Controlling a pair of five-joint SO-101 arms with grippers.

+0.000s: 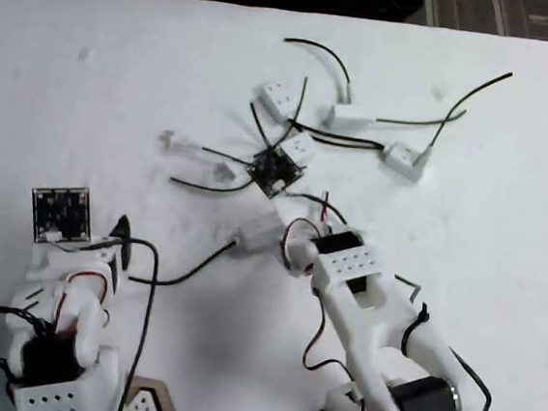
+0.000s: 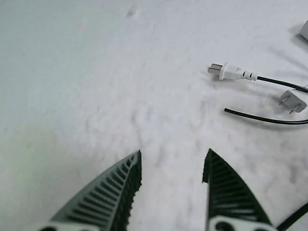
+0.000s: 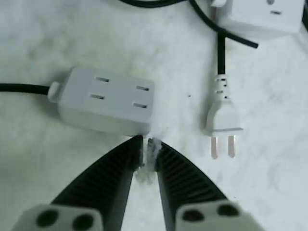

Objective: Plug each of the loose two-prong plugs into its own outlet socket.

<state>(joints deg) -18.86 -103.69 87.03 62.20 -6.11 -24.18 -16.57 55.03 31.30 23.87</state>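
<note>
Right wrist view: the right gripper (image 3: 147, 151) is pinched closed on nothing, its tips just beside a grey outlet block (image 3: 107, 100) whose slots are all vacant. A loose two-prong plug (image 3: 223, 118) lies near the block, prongs bare. The left gripper (image 2: 172, 166) hangs spread apart over bare table (image 2: 72, 96) towards the near left corner, well apart from another plug (image 2: 230, 71). Two plugs look seated, so I judge that only part of the job remains.

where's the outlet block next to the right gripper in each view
high view: outlet block mid-table, off the right arm's front end, black cord trailing toward the left arm.
right wrist view: outlet block just beyond the right gripper.
left wrist view: not in it.
shared landmark: that black cord.
</note>
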